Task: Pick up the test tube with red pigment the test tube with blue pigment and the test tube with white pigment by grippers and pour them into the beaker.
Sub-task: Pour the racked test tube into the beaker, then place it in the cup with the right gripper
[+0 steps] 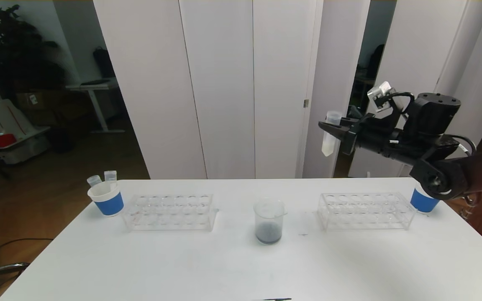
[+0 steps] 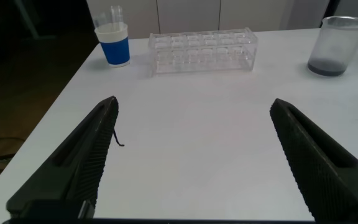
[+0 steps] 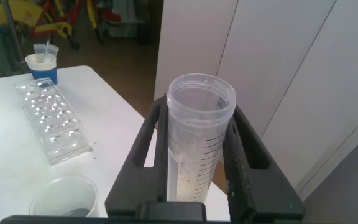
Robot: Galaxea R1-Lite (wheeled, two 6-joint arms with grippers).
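My right gripper [image 1: 332,128] is raised high above the table's right side and is shut on the test tube with white pigment [image 1: 330,139], held upright with its open mouth up. In the right wrist view the tube [image 3: 197,140] sits between the two black fingers [image 3: 244,155], cream-white pigment at its bottom. The clear beaker [image 1: 269,220] stands at the table's middle with dark blue-grey pigment in its bottom; it also shows in the left wrist view [image 2: 338,45] and the right wrist view [image 3: 64,198]. My left gripper [image 2: 193,109] is open and empty over bare table near the front.
Two clear tube racks lie on the table, one left [image 1: 170,212] and one right [image 1: 365,210] of the beaker. A blue-and-white paper cup [image 1: 106,198] holding two empty tubes [image 1: 102,178] stands at the far left. Another blue cup [image 1: 424,200] stands at the far right.
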